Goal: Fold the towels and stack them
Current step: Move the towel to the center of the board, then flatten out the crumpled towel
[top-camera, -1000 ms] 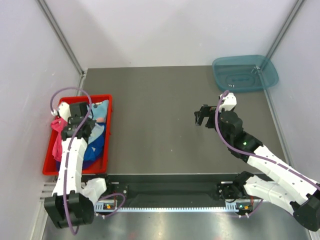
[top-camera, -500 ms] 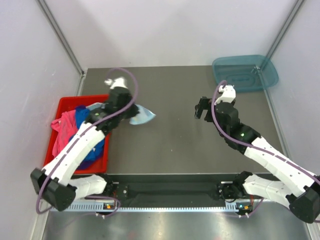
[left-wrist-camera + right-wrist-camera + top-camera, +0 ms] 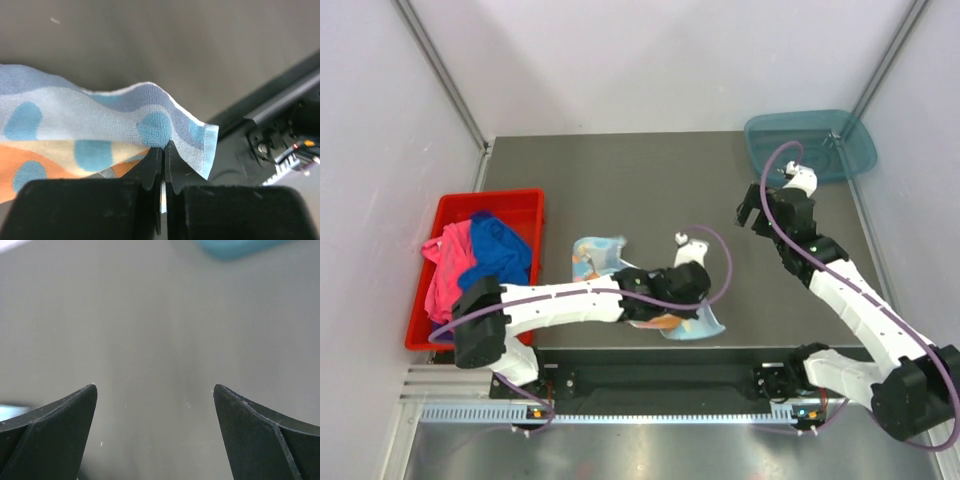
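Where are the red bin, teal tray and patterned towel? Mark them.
red bin [image 3: 505, 196] top external view, far rim.
teal tray [image 3: 810, 147] top external view, middle.
patterned towel [image 3: 154, 128] left wrist view, blue spot.

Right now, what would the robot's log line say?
left gripper: shut on patterned towel | right gripper: open, empty | red bin: towels inside

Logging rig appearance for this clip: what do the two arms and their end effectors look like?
Both the left arm and right arm have white link shells with black joints and wrist housings. A purple cable loops along each. The left end effector and right end effector have plain matte black fingers tapering to wedge tips. No markings or sleeves show.
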Controlling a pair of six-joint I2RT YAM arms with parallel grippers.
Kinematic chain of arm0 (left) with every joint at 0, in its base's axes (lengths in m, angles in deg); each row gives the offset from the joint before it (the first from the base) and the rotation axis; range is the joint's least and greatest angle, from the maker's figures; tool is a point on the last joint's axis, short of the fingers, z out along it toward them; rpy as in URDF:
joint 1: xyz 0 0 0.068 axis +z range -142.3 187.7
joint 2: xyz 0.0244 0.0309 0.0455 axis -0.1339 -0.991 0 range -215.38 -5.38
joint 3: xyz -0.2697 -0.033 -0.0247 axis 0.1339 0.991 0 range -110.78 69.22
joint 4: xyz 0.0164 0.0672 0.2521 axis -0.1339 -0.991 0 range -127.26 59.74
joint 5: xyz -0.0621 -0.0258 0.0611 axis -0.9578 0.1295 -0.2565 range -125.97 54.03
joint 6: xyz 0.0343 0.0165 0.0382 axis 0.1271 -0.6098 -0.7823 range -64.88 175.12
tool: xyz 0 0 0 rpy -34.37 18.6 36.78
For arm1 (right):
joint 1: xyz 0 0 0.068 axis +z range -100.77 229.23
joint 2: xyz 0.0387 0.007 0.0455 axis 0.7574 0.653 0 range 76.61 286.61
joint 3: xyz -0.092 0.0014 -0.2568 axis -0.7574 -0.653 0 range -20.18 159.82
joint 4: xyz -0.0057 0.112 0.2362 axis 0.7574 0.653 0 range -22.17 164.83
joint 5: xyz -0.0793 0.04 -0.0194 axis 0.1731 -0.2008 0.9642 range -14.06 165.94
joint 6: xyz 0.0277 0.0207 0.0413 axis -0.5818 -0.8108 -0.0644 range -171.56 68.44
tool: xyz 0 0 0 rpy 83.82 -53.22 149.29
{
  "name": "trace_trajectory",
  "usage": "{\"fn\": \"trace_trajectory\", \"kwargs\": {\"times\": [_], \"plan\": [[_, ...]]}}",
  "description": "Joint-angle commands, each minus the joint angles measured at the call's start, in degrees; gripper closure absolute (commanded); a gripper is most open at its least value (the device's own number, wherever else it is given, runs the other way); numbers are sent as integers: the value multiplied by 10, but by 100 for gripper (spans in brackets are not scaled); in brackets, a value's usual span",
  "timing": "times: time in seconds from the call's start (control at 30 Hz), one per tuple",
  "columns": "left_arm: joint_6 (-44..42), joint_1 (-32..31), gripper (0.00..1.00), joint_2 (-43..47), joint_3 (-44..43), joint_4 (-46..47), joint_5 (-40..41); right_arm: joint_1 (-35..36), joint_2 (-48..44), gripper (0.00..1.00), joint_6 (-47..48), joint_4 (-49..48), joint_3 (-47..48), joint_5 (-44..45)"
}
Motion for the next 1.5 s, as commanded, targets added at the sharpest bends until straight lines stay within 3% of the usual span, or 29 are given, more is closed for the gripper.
{"fn": "trace_trajectory", "kwargs": {"times": [0.0, 0.2, 0.3, 0.33, 0.5, 0.67, 0.83, 1.0, 1.13, 1.3, 1.4, 1.47], "plan": [[47, -29, 100, 1, 22, 72, -16, -2, 22, 0, -9, -52, -17, -74], [70, -60, 100, 21, 63, 93, -17, 5, 93, 0, -2, -128, -27, -151], [89, -59, 83, 58, 80, 61, 40, 41, 148, 0, 2, -167, -13, -168], [96, -59, 69, 66, 81, 43, 100, 52, 164, 0, 1, -175, -6, -170], [157, 9, 54, 131, 91, -100, 189, 113, 282, 1, -13, -187, 74, -176], [168, 150, 57, 212, 158, -111, 196, 147, 367, 2, -55, -222, 137, -222], [154, 250, 60, 214, 210, -88, 189, 173, 459, 11, -123, -238, 199, -257], [152, 280, 59, 175, 218, -84, 195, 203, 515, 16, -183, -257, 220, -255], [147, 297, 59, 166, 227, -70, 181, 216, 532, 30, -226, -289, 203, -255], [140, 307, 59, 167, 238, -51, 175, 222, 559, 36, -256, -308, 206, -248], [133, 309, 59, 165, 234, -44, 167, 221, 576, 46, -261, -302, 224, -243], [126, 310, 59, 166, 233, -39, 163, 219, 586, 63, -263, -303, 233, -240]]}}
